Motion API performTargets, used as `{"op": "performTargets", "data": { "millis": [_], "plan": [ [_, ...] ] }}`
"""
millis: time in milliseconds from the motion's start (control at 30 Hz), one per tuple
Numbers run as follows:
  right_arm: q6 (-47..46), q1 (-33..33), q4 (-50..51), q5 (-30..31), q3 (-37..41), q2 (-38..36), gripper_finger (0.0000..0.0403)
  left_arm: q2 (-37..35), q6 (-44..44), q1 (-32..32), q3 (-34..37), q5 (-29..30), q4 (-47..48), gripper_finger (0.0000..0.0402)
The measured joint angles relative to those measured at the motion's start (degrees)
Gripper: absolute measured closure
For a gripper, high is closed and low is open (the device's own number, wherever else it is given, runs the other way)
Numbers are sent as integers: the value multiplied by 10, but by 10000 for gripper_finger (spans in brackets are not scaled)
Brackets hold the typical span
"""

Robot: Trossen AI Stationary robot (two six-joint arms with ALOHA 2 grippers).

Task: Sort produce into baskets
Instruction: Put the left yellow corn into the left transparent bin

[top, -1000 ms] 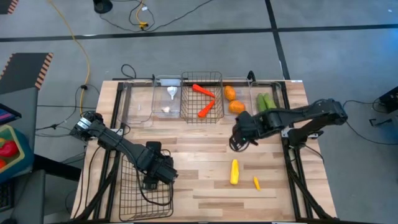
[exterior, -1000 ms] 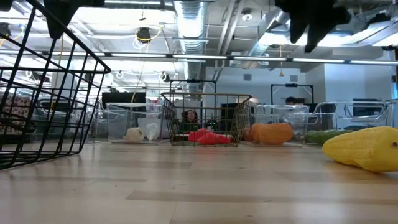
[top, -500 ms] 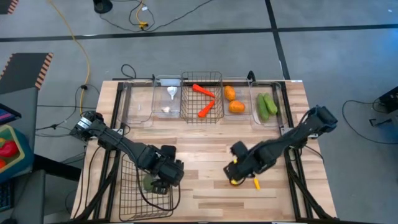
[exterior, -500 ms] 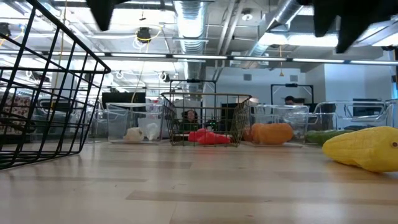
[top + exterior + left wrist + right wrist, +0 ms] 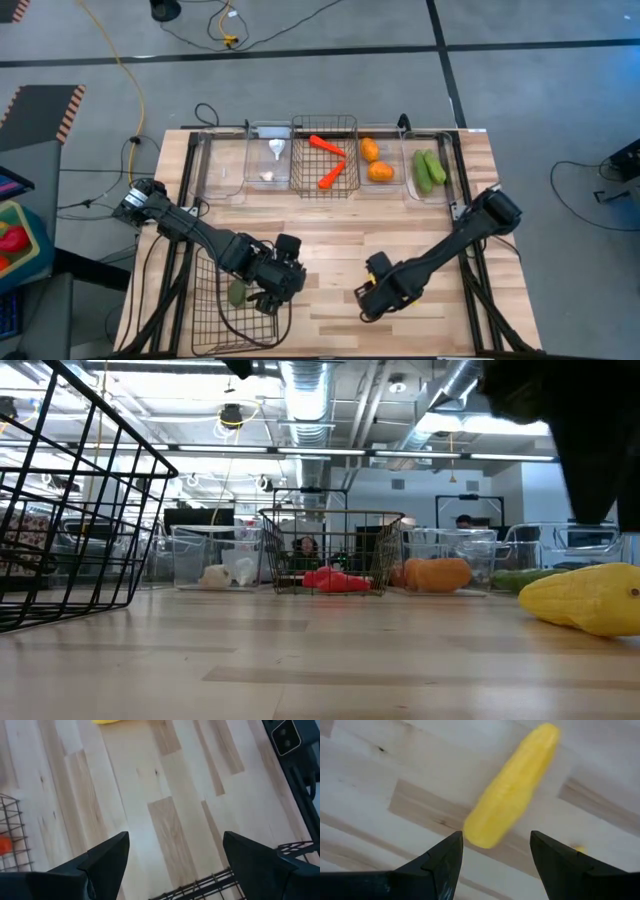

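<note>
The right gripper [image 5: 492,865], fingers open and empty, hangs over the yellow squash [image 5: 512,785], ready to descend and grasp it.

The left gripper [image 5: 283,287] hovered beside the larger basket [image 5: 205,310] holding an avocado [image 5: 237,292]; the right gripper [image 5: 375,295] hung over the tabletop [image 5: 320,240].

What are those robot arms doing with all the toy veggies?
They are sorting toy produce into baskets. The right claw is open, right over the yellow squash on the table. The left claw is open and empty by the big wire basket, where an avocado lies. Carrots, oranges, cucumbers and garlic already sit in bins along the far edge.
</note>
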State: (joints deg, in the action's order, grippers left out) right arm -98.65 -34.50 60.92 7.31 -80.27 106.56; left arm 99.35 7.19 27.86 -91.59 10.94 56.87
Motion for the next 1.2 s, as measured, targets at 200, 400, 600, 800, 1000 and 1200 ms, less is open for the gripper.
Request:
{"op": "performTargets", "data": {
  "millis": [200, 400, 600, 800, 1000, 1200],
  "plan": [
    [-9, 1, -27, 0, 0, 38, 143, 0, -7, 0, 0, 0, 0, 90],
    [-20, 1, -24, 2, 0, 64, 143, 0, -6, 0, 0, 0, 0, 90],
    [-17, 1, -27, 3, 0, 86, 150, 0, -9, 0, 0, 0, -1, 90],
    [2, 1, -29, 12, 0, 90, 207, 0, -21, 0, 0, 0, -2, 90],
    [32, 3, -33, 22, 0, 89, 244, 0, -53, 0, 0, 4, -2, 90],
    [130, 10, -102, 36, 0, 69, 240, 0, -110, 0, -5, 10, -4, 90]
  ]
}}
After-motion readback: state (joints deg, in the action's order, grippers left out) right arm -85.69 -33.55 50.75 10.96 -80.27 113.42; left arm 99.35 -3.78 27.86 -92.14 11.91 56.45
